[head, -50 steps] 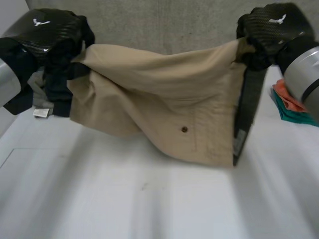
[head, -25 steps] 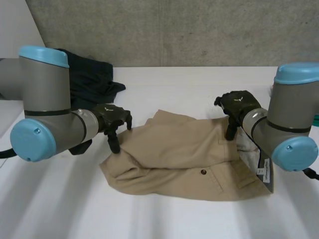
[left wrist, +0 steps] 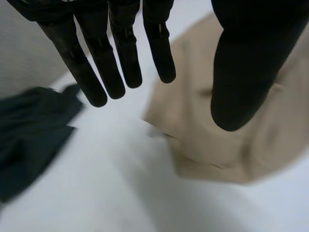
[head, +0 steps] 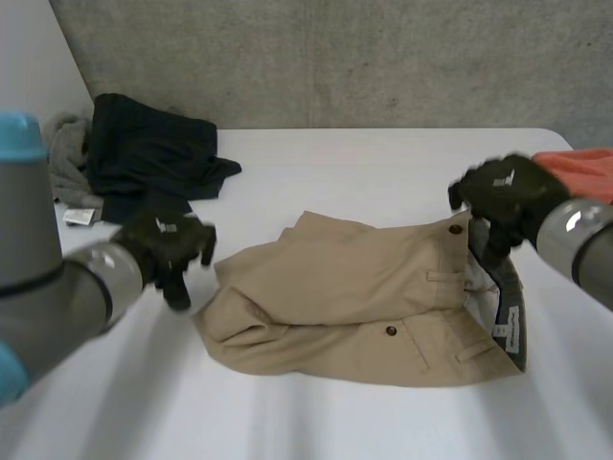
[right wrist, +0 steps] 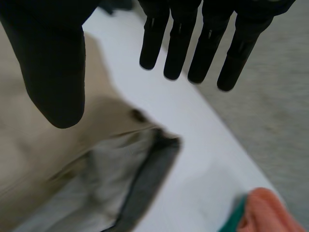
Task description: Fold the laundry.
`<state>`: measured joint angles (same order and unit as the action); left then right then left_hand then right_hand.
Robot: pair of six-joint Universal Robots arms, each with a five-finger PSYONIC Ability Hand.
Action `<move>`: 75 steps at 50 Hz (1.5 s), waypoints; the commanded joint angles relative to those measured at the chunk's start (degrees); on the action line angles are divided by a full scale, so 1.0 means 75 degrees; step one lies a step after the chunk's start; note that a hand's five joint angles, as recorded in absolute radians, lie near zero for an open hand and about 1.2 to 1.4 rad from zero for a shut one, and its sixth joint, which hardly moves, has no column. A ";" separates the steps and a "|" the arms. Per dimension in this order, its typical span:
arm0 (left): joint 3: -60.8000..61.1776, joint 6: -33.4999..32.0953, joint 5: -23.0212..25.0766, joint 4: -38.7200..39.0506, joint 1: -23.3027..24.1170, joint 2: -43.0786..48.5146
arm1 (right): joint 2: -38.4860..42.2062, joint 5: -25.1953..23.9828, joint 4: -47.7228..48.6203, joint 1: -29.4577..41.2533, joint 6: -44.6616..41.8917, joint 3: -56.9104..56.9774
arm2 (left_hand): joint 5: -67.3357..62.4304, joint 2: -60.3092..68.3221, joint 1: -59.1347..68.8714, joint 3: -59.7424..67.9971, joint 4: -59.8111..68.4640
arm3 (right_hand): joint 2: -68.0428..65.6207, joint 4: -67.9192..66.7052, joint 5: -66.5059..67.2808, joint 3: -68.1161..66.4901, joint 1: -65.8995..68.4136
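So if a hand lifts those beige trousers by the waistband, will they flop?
Probably flop: the beige trousers lie in soft rumpled folds. The waistband looks thicker, so likely a firmer grip. Pushed, they would probably bunch, not slide whole.

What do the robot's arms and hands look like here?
Both arms are rounded grey tubes. The left arm carries a light-blue cap at a joint, and the right arm does too. Each ends in a black hand, the left hand and the right hand, with a small white mark on its back, slim fingers and a thick rounded thumb.
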<state>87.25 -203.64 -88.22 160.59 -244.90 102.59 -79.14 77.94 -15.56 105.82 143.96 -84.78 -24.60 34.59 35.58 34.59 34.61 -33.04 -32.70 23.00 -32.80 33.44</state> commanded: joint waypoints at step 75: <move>-0.9864 0.0631 -0.0999 0.3220 0.0005 0.3795 | 0.3966 0.1116 0.6539 0.0457 0.2250 0.7377 | -0.6054 0.6055 0.5923 0.6055 0.6052 | -0.6262 -0.6306 0.6266 -0.6293 0.6208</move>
<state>24.12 -205.67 -92.28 177.70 -244.36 133.80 -47.57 85.15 28.07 109.72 155.21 -41.12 -56.10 68.34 64.86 68.13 68.69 -67.30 -68.36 56.95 -67.90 65.07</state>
